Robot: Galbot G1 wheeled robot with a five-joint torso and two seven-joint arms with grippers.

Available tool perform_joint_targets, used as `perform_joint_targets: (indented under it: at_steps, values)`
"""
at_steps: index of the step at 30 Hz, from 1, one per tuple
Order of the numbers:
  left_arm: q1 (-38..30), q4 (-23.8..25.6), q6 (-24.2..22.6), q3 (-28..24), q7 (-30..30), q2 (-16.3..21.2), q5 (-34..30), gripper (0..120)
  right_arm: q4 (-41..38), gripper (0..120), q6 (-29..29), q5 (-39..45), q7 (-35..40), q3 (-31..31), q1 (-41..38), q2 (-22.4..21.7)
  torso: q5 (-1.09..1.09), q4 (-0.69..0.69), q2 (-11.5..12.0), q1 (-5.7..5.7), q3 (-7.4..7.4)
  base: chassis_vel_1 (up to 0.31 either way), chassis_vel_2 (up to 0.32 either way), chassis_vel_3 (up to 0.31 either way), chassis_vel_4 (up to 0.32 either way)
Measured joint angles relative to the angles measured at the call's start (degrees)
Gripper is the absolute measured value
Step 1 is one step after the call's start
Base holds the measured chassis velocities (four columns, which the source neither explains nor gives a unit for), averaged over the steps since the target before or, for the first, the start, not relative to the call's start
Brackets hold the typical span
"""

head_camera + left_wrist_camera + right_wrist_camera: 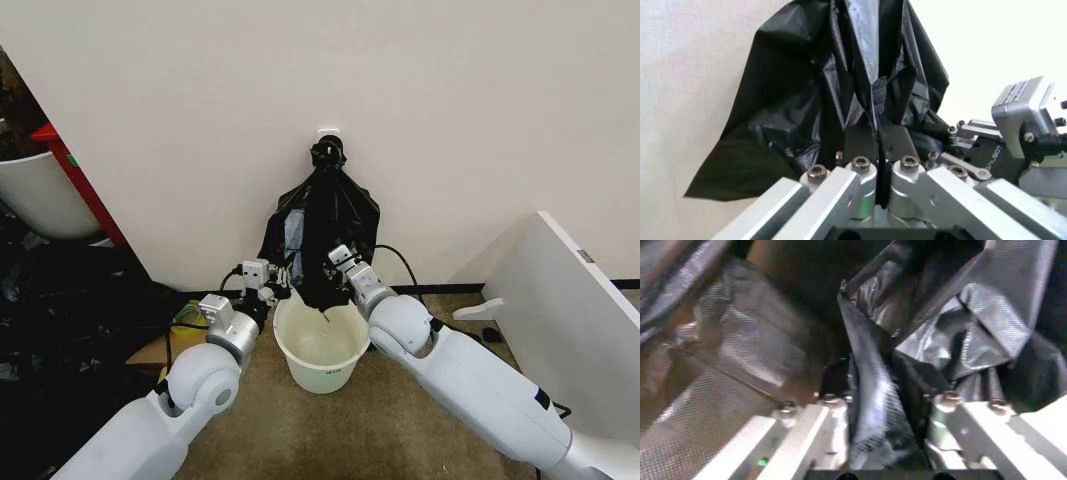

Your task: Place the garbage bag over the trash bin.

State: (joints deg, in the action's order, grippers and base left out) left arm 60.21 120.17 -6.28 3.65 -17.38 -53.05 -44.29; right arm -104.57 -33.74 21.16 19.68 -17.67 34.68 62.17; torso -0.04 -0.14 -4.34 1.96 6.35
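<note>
Black glossy plastic, the garbage bag (322, 235), hangs against the pale wall (450, 120) from a knot at its top, and its lower folds reach down to both of our hands. We see our left hand (283, 281) at the bag's lower left edge, directly above the left part of the rim of the trash bin (320, 352). In the left wrist view the left hand (877, 150) has its two dark fingers (859, 142) pressed together with a pleat of the garbage bag (840, 85) pinched between them, so this hand is clamped on the bag. Our right hand (333, 283) sits just beside the left hand, at the bag's lower middle, above the rear of the bin's rim. In the right wrist view the right hand (870, 385) has a band of the garbage bag (873, 405) running between its fingers (835, 380); the jaws stand slightly apart with the film filling the gap, so we read this hand as still closing on the bag, not yet gripping it. The trash bin is a round white bucket standing upright on the brown carpet (420, 410) immediately below both hands, and its mouth is uncovered. One pointed tip of the bag dips just inside the bin's opening below the right hand. A white panel (570, 300) leans to the right of the right arm.
</note>
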Motion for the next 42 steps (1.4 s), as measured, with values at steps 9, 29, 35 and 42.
perform_joint_targets:
  at_steps: [9, 29, 35, 42]
  values:
    - [1.89, 0.91, 0.39, 1.3, -0.07, 0.63, 0.56, 0, -1.94, 0, 4.94, -0.18, 2.33, 1.32, 1.36, -0.15, 0.0, 0.0, 0.0, 0.0, 0.0, 0.0, 0.0, 0.0, 0.0]
    - [12.34, 12.92, 0.43, 3.69, -0.45, 4.64, 0.2, 0, -23.03, 0, 25.41, 9.47, -7.57, 22.33, 30.61, -2.11, 0.0, 0.0, -0.02, -0.01, -0.01, 0.0, 0.0, 0.0, 0.0]
    - [15.63, 17.43, 0.21, 4.38, -0.88, 5.36, -1.25, 0, -26.76, 0, 25.45, 10.09, -7.31, 23.33, 36.02, -0.8, 0.0, 0.0, -0.02, -0.01, 0.0, 0.0, 0.0, 0.0, 0.0]
    - [19.83, 20.33, 0.11, 4.59, -1.08, 5.95, -1.51, 0, -29.82, 0, 23.37, 14.34, -5.81, 22.78, 39.98, 1.32, 0.0, 0.0, -0.02, -0.01, -0.01, 0.0, 0.0, 0.0, 0.0]
